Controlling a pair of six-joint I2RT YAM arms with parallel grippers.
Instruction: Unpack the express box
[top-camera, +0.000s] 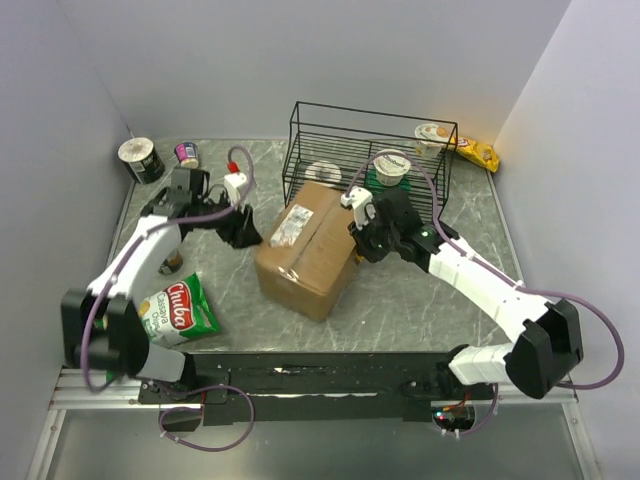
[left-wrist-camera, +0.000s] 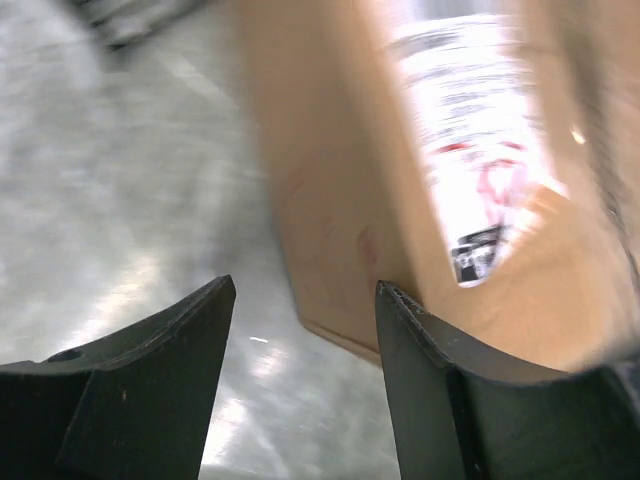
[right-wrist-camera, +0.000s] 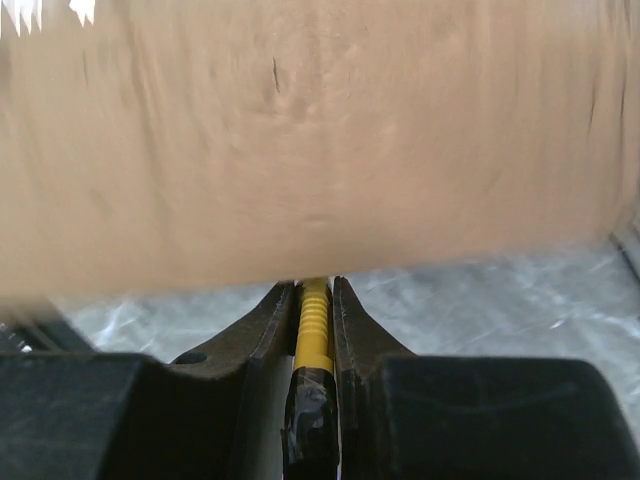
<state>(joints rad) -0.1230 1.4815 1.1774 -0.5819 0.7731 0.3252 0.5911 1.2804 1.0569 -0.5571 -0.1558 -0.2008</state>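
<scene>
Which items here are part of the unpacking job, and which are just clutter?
Job:
express box
left tool, open beside the box
right tool, shut on yellow ridged handle

Lying about:
wire basket
yogurt cup
Chuba bag
tub
small cup
yellow packet

One express box (top-camera: 305, 245). One black wire basket (top-camera: 340, 140). Round tubs in the basket and on the table (top-camera: 420, 300):
- a foil-topped tub (top-camera: 432, 133)
- a green-banded tub (top-camera: 393, 166)
- a white tub (top-camera: 322, 172)
- a large pale tub (top-camera: 141, 160)
- a small pink-sided tub (top-camera: 186, 153)

One green snack bag (top-camera: 178, 308). One yellow packet (top-camera: 479, 153). One yellow ribbed tool (right-wrist-camera: 314, 320). Two arms, one claw each: left claw (left-wrist-camera: 305, 295) and right claw (right-wrist-camera: 316, 284).
</scene>
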